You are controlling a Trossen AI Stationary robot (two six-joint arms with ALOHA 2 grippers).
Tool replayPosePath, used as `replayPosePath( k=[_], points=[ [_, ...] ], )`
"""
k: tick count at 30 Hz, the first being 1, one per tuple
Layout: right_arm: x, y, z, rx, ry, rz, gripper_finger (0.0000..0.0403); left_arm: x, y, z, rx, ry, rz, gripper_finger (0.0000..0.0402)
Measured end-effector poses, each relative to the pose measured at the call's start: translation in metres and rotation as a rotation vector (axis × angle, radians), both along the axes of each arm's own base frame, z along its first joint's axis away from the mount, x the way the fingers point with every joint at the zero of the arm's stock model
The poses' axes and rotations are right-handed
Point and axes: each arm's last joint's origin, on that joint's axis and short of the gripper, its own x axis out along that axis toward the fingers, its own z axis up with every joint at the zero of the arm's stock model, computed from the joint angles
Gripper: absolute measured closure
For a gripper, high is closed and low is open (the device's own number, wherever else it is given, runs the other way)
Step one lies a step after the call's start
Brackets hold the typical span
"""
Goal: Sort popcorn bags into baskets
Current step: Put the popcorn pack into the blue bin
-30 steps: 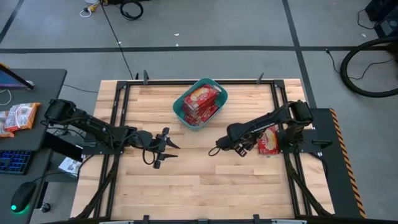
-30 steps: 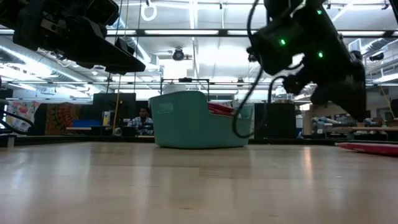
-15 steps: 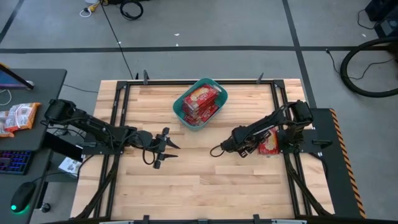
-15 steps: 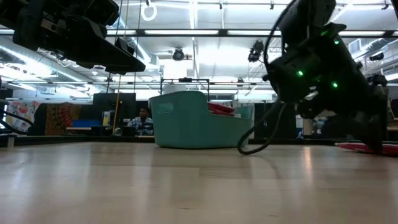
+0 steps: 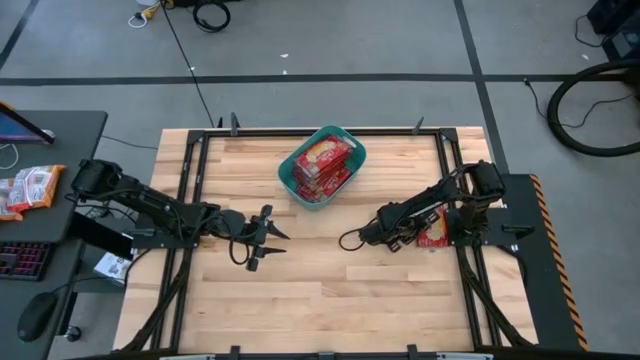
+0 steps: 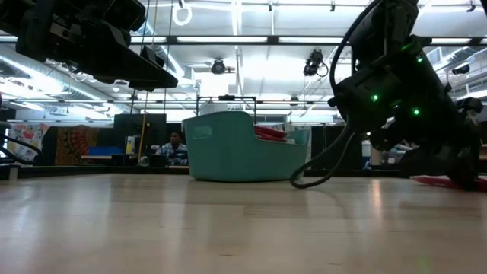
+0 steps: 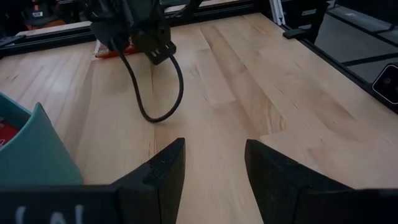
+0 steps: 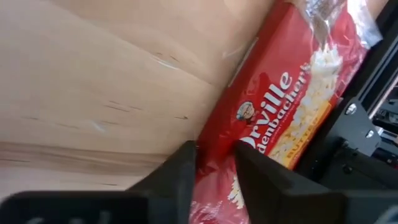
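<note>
High view gives me the whole bench (image 5: 320,290), a pale wooden top inside a dark frame, with both arms reaching in from its sides. I see the teal basket (image 5: 352,165) standing near the far edge, about midway across, set at an angle. It is filled with popcorn bags (image 5: 322,160), red packets stacked with their yellowish pictures up, and in the low view the red edge of that stack shows just above the tub's rim.

My right arm stretches low across the right side of the bench, and its right claw (image 5: 412,234) is down at the last loose bag (image 5: 436,228), which lies flat close to the right edge, beside the arm's base and well apart from the basket. On the right wrist view I see this packet (image 8: 292,106) right up against the claw, its red wrapper with white lettering and popcorn picture filling the space ahead. The two fingers (image 8: 180,171) stand slightly parted with the packet's near end (image 8: 214,158) between them; I cannot tell whether they are gripping it yet.

My left arm waits over the left half of the bench, its left claw (image 5: 265,239) pointing toward the middle. On the left wrist view its fingers (image 7: 161,171) are spread apart with only bare wood between them, holding nothing.
</note>
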Motion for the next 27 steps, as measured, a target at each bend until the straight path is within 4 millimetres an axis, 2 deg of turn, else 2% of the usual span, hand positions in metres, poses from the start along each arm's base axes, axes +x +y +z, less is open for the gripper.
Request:
replayPosePath(
  k=[5, 7, 10, 14, 21, 27],
  points=[
    [0.0, 0.0, -0.001, 0.008, 0.004, 0.017, 0.0368, 0.0, 0.0, 0.0, 0.0, 0.0, 0.0, 0.023],
    [0.002, 0.001, 0.001, 0.023, 0.003, 0.038, 0.0387, 0.0, 0.0, 0.0, 0.0, 0.0, 0.0, 0.023],
    [0.009, 0.004, 0.008, 0.03, 0.01, 0.072, 0.0381, 0.0, 0.0, 0.0, 0.0, 0.0, 0.0, 0.023],
    [0.025, 0.014, 0.03, 0.024, -0.011, 0.168, 0.039, 0.0, 0.0, 0.0, 0.0, 0.0, 0.0, 0.023],
    [0.062, 0.045, 0.07, 0.056, -0.211, 0.406, 0.0391, 0.0, 0.0, 0.0, 0.074, -0.012, -0.027, 0.023],
    [0.082, 0.071, 0.099, 0.027, -0.367, 0.653, 0.0391, 0.006, -0.002, -0.005, 0.076, -0.033, -0.029, 0.023]
  ],
)
